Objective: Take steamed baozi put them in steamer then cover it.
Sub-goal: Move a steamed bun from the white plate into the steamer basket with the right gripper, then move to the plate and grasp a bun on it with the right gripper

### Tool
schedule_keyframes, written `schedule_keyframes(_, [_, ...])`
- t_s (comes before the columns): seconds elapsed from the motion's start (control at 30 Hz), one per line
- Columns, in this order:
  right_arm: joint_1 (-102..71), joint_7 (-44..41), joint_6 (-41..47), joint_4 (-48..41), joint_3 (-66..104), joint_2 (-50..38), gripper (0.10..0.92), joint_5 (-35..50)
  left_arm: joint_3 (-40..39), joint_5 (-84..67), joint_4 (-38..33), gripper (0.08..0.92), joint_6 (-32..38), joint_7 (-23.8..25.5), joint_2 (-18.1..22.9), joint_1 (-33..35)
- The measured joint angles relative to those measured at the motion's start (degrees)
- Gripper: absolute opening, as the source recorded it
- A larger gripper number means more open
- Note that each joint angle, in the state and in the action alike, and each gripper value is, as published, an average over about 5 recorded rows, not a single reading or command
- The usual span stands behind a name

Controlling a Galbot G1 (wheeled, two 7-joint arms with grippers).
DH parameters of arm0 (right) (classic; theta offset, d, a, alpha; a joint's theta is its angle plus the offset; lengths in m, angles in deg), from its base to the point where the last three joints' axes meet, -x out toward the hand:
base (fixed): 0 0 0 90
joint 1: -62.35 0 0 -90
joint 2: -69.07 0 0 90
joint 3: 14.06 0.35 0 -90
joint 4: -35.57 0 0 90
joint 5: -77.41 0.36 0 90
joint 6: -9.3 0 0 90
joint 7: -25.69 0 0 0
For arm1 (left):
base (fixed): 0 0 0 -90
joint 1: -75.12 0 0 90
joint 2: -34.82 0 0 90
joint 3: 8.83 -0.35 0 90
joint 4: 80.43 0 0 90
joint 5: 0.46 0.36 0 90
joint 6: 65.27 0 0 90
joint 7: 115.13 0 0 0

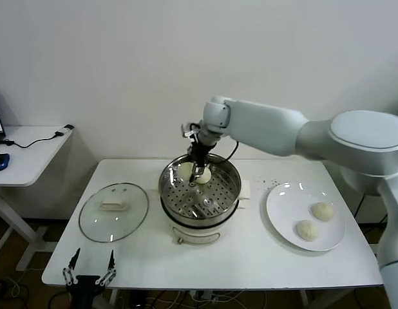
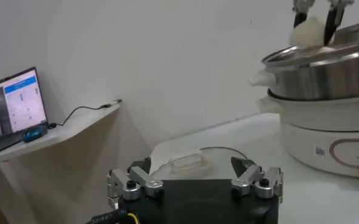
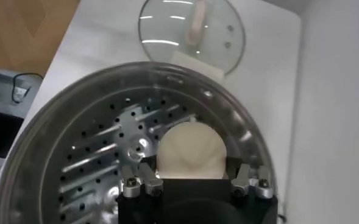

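The steamer stands mid-table, a steel basket on a cream pot base. My right gripper reaches down into its far side and is shut on a steamed baozi, whose pale dome fills the gap between the fingers in the right wrist view. A second baozi lies just beside it on the perforated floor. Two more baozi rest on the white plate. The cover, a glass lid with a cream handle, lies flat left of the steamer. My left gripper hangs open above the table's front left corner.
A side desk with a laptop and cables stands to the left. The wall runs close behind the table. From the left wrist the cover sits just ahead and the steamer farther off.
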Motion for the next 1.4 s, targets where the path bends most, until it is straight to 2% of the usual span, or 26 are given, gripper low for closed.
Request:
schedule_keyframes(0.3, [-3.58, 0.24, -0.13, -2.14, -0.14, 2.34, 0.721, -1.65, 0.21, -0.14, 0.65, 0.823, -0.02, -0.05, -0.36, -0.26])
schedule_keyframes(0.5, [-4.39, 0.39, 0.04, -2.80, 0.35, 2.78, 0.807, -2.03, 0.26, -0.19, 0.71, 0.823, -0.18, -0.07, -0.49, -0.42])
schedule_keyframes(0.8, [-1.74, -0.91, -0.20, -0.38, 0.34, 0.33, 0.823, -0.71, 0.06, 0.15, 0.24, 0.823, -0.45, -0.11, -0.47, -0.46])
schedule_keyframes(1.07, [4.73, -2.63, -1.14, 5.64, -0.74, -7.42, 0.823, 0.23, -0.29, 0.34, -0.12, 0.823, -0.46, -0.31, -0.37, -0.23])
schedule_keyframes(1.4, [9.33, -4.71, -3.17, 16.62, -1.74, -24.23, 0.823, -4.31, -0.27, 0.42, -0.45, 0.823, -0.67, -0.61, -0.29, -0.04])
